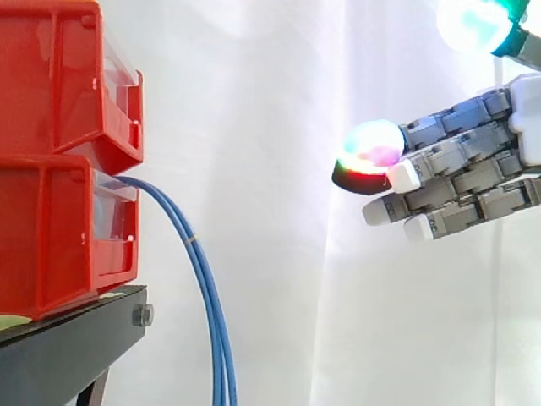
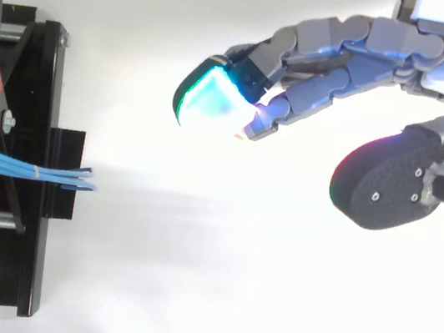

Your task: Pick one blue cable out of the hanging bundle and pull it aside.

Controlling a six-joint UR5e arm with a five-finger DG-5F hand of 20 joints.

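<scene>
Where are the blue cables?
In the side view the blue cables come out of the lower red bin on the left and hang down, apart from the hand.

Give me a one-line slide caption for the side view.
Open hand hovers clear of the blue cables drooping from the lower red bin on the black stand.

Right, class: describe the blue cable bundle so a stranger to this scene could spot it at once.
Find the two stacked red bins on the black stand. From the front of the lower bin, the blue cables arc out and hang down beside the stand. They are the only thin blue strands.
</scene>
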